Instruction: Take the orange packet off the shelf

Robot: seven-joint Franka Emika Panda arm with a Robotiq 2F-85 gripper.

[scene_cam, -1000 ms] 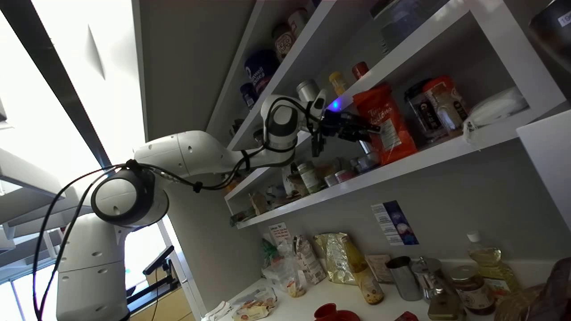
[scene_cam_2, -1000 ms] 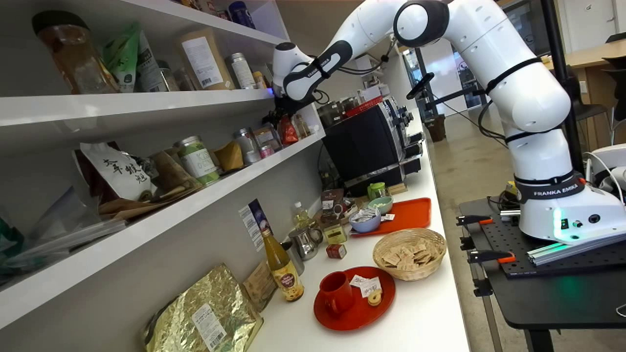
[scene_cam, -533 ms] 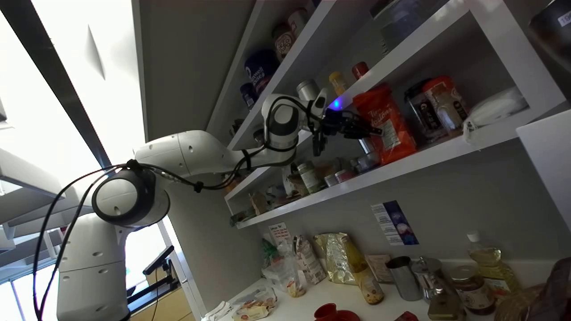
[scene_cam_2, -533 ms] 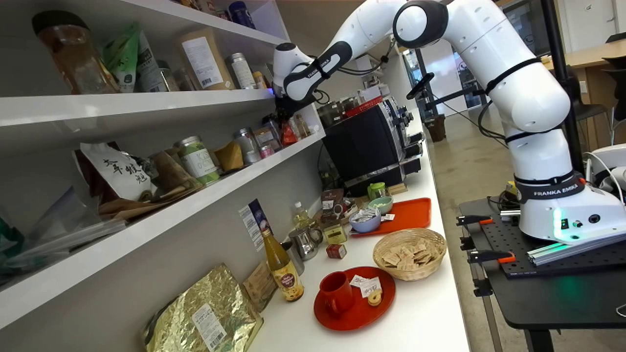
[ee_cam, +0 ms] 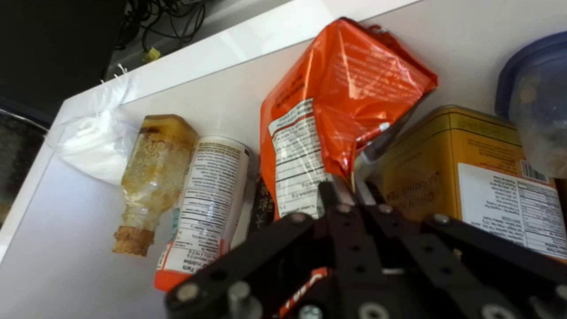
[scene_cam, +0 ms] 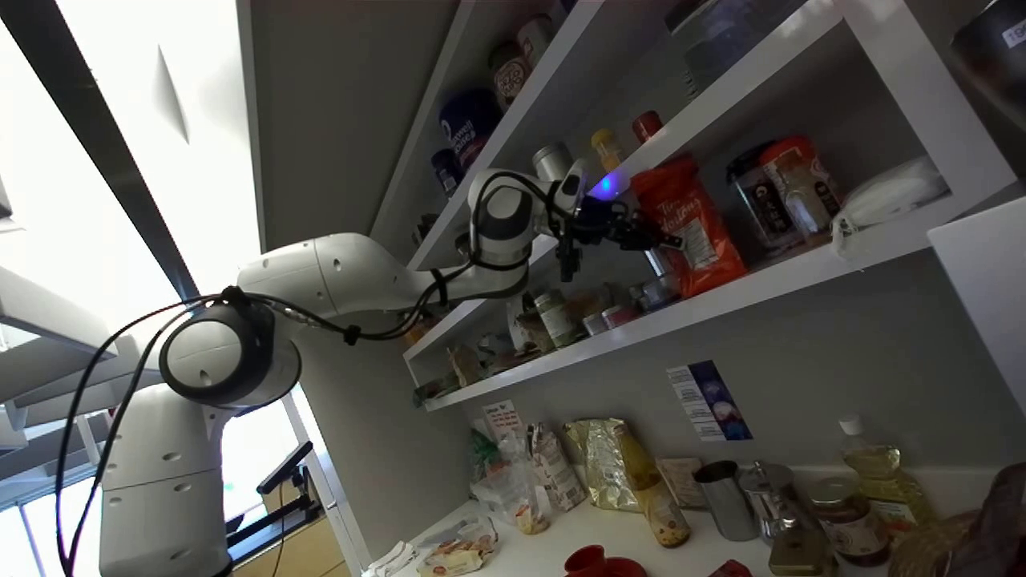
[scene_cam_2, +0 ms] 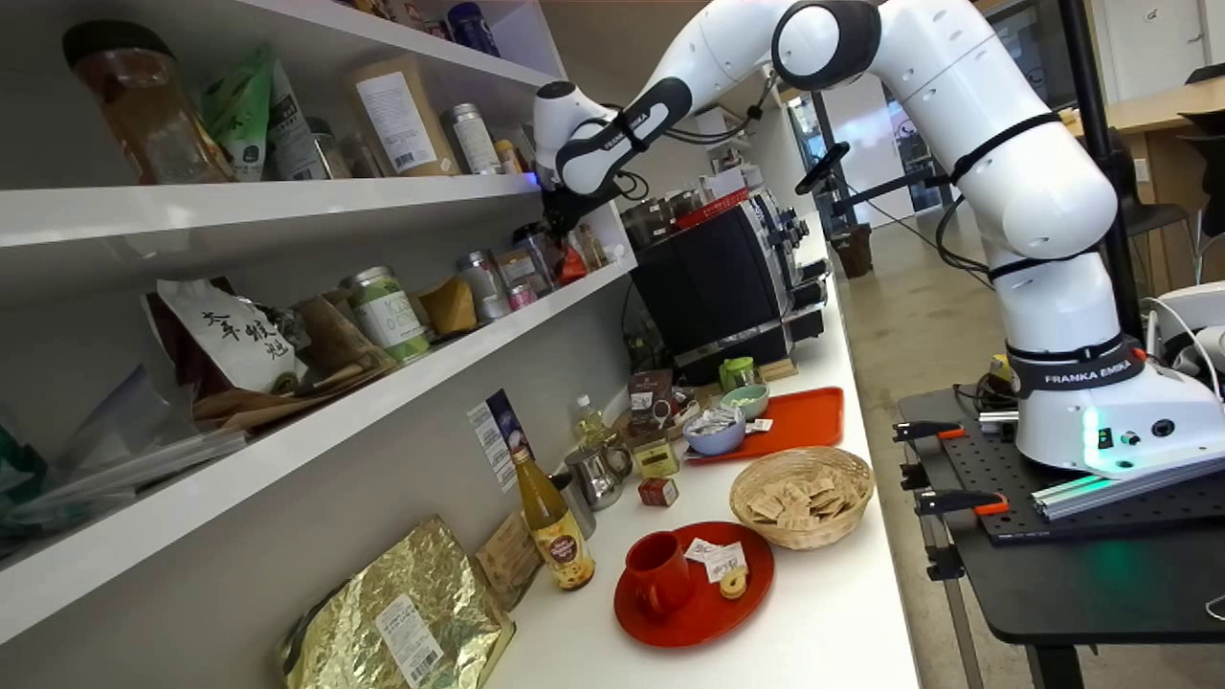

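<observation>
Over the last half second, the orange Tim Hortons packet (scene_cam: 701, 224) has shifted slightly toward me, and my arm (scene_cam: 365, 274) has drawn back a little with it. My jaws are closed, a gathered seam of the packet pinched between them in the wrist view. I take this to mean that the grip is holding and the pull is just beginning. The task isn't finished: the packet leans, its lower end apparently still resting on the shelf (scene_cam: 769, 284), close to the near edge. I think a slow outward pull comes next, since the seam could slip or the soft bag could swing against the yellow tin (ee_cam: 483, 150) at its right in the wrist view.

Tim Hortons is in pale script; the packet's white panel is too small for me to read. Upside-down lettering on the tin seems to end in TEA. Left of the packet, a white canister (ee_cam: 206, 199) shows the word Facts. Higher up, far left, a blue tub (scene_cam: 467, 120) reads Maxwell House. In an exterior view, my base (scene_cam_2: 1115, 411) says FRANKA EMIKA, and a white pouch (scene_cam_2: 234, 335) bears large Chinese characters.
</observation>
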